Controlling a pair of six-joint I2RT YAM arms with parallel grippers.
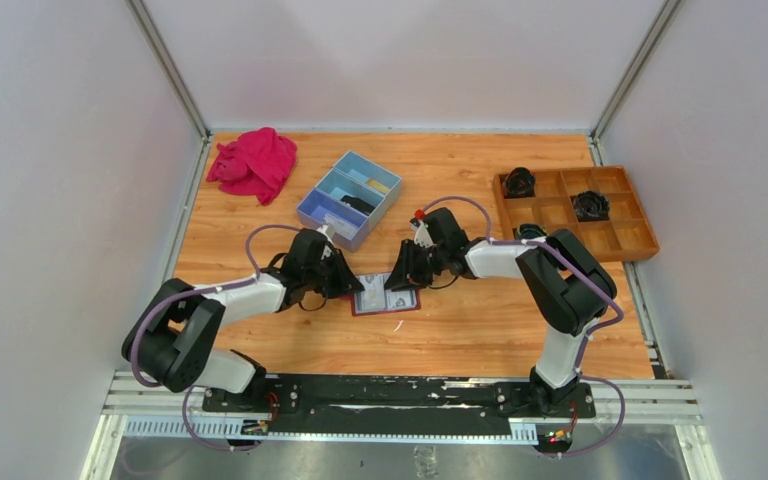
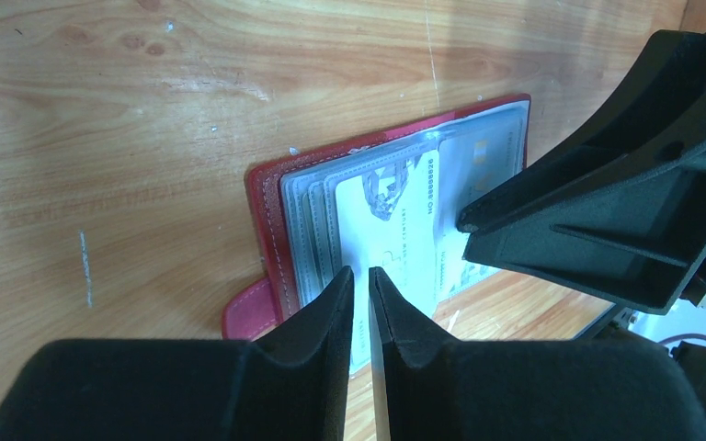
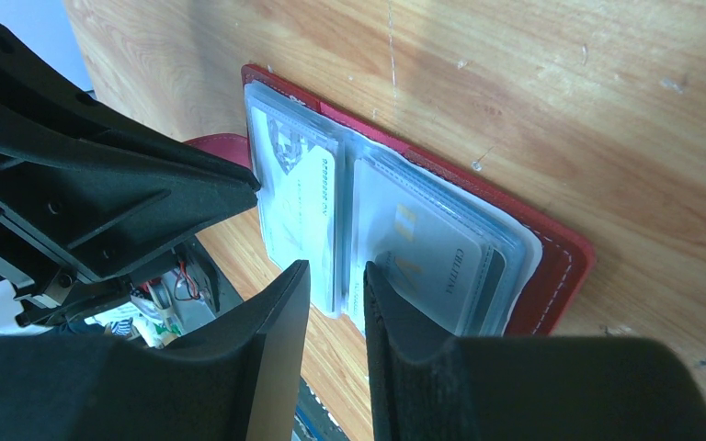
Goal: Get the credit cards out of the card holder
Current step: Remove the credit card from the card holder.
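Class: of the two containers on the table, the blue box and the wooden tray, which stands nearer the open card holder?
The blue box, just behind the card holder; the wooden tray sits farther right.

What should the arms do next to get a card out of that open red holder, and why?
Probably pinch a card with the left gripper and draw it back toward the near edge, sliding the card out of its sleeve. The card holder lies open flat, cards still in their clear pockets, and the right gripper sits low at the centre fold, apparently steadying it.

A lab test cell: white panel walls [image 1: 60,150] enclose a wooden table [image 1: 460,330].
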